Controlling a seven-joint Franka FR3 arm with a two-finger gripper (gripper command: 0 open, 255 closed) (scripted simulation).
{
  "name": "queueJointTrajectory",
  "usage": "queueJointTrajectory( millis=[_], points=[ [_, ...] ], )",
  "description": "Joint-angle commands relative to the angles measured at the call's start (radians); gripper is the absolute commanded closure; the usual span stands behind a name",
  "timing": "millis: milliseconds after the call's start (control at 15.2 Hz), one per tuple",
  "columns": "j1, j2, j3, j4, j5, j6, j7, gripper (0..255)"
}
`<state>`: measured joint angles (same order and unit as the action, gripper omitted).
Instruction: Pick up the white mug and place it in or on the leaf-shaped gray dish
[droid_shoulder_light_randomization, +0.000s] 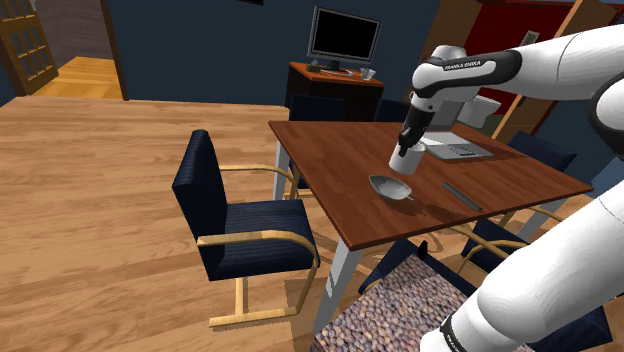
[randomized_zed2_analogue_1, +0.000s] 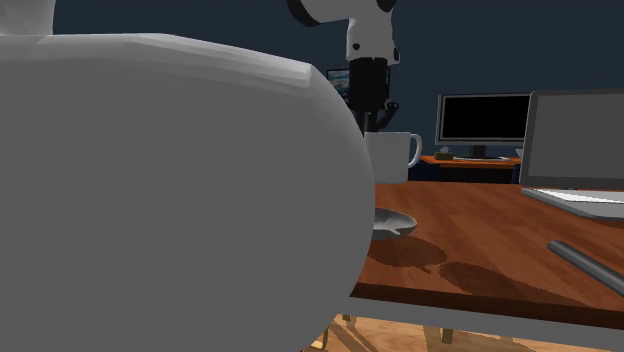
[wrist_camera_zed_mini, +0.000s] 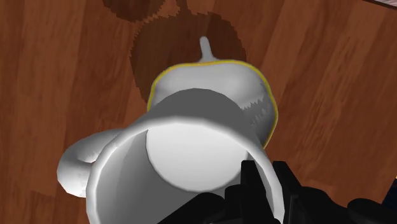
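The white mug (droid_shoulder_light_randomization: 405, 158) hangs in the air over the wooden table (droid_shoulder_light_randomization: 330, 150), and my black gripper (droid_shoulder_light_randomization: 411, 140) is shut on its rim from above. In the wrist view the gripper (wrist_camera_zed_mini: 270, 188) clasps the mug's wall (wrist_camera_zed_mini: 184, 153), one finger inside and one outside, with the handle on the far side from the fingers. The leaf-shaped grey dish (wrist_camera_zed_mini: 254, 89), yellow-edged there, lies on the table right under the mug. From the second exterior view the mug (randomized_zed2_analogue_1: 390, 157) floats a little above the dish (randomized_zed2_analogue_1: 393, 223), apart from it.
An open laptop (droid_shoulder_light_randomization: 458, 148) sits behind the dish, and a dark bar (droid_shoulder_light_randomization: 460, 195) lies on the table beside it. Blue chairs (droid_shoulder_light_randomization: 235, 225) ring the table. A large grey shape (randomized_zed2_analogue_1: 150, 190) blocks the second exterior view's left. A monitor (droid_shoulder_light_randomization: 343, 38) stands at the back.
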<state>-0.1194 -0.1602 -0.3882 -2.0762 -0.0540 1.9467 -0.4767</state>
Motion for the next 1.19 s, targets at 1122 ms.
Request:
queueJointTrajectory(
  millis=[1122],
  points=[
    [-0.002, 0.069, -0.014, -0.156, 0.024, 0.221, -0.021, 255]
  ],
)
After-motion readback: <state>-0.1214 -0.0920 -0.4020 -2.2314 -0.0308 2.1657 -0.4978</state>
